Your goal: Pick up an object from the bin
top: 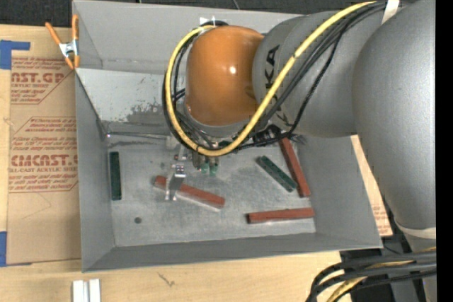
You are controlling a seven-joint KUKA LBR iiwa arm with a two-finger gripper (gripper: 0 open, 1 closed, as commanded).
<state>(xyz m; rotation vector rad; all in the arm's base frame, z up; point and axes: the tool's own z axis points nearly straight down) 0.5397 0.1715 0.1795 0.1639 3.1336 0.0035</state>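
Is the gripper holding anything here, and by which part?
Cannot tell: the gripper is down at the left end of a red-brown bar lying mid-bin.

clear: bin floor [152,230] lower-left | obstacles: green bar [114,175] left, red bar [279,216] lower-right

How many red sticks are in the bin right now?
3: a red stick mid-bin by the gripper, one front right, one slanted at the right. The arm may hide more.
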